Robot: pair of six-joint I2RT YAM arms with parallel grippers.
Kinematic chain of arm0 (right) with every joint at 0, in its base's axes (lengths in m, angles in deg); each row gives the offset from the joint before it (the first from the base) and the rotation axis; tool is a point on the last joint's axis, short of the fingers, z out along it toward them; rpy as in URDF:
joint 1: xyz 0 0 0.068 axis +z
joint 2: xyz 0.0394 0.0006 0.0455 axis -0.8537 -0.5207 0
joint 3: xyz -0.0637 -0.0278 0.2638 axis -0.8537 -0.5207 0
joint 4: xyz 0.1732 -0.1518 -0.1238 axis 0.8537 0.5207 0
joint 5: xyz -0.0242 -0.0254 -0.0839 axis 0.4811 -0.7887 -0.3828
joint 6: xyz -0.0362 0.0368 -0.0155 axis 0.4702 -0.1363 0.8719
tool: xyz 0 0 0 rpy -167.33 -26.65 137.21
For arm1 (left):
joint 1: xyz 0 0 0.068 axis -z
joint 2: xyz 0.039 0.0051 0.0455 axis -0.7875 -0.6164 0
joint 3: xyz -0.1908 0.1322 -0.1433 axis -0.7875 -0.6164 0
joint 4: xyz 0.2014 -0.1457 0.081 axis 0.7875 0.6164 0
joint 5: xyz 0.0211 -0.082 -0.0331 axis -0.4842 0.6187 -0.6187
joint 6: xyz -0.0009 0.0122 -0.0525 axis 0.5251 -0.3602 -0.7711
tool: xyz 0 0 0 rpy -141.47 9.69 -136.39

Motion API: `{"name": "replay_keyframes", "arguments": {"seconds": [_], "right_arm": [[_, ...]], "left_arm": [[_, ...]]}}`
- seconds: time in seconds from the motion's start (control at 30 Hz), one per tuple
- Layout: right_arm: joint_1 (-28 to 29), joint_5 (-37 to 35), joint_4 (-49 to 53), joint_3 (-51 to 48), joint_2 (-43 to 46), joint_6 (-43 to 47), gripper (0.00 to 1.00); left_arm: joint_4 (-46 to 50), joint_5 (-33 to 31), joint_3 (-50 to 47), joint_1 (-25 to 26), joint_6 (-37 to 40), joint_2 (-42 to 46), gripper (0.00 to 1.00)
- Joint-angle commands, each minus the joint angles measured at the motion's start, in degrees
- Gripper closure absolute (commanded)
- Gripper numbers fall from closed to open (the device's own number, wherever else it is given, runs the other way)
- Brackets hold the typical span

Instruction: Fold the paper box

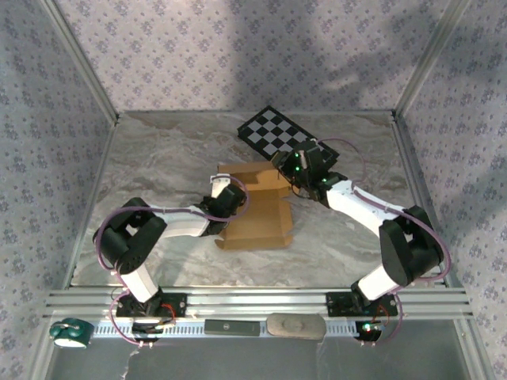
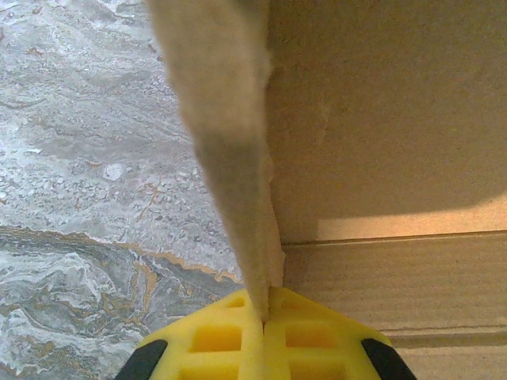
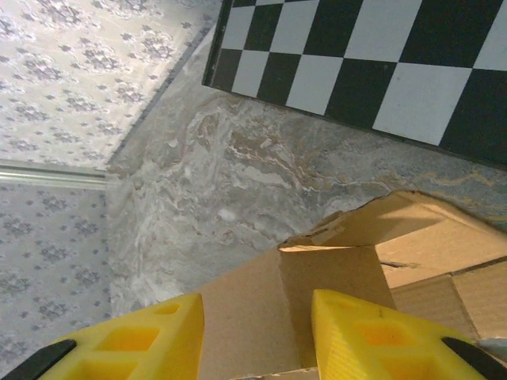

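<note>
Pinching paper box flap with left gripper, right gripper spread astride another, mid-frame. Light, stiff; probably best taken by flap edges.

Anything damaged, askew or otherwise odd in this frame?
Mildly: the paper box has a ragged, buckled flap edge just ahead of the open right gripper. The left gripper is pinched shut on a flap. Nothing spilled.

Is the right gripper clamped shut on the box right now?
No, the right gripper stands open, its jaws well apart in front of the paper box.
</note>
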Motion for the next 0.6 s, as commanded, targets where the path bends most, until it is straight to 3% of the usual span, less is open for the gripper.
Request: {"name": "replay_keyframes", "arguments": {"seconds": [0.0, 0.23, 0.57], "right_arm": [[0.0, -0.6, 2.4, 1.4, -0.8, 1.5, 0.57], [0.9, 0.6, 2.3, 4.2, -3.3, 1.0, 0.59], [1.5, -0.4, 2.5, 4.3, -3.3, -0.3, 0.90]], "left_arm": [[4.8, -1.1, 0.7, 0.4, 2.0, 0.2, 1.00], [4.7, -1.3, 1.0, 0.7, 3.2, 0.2, 1.00], [4.8, -1.8, 1.1, 0.8, 3.7, 0.3, 1.00]]}}
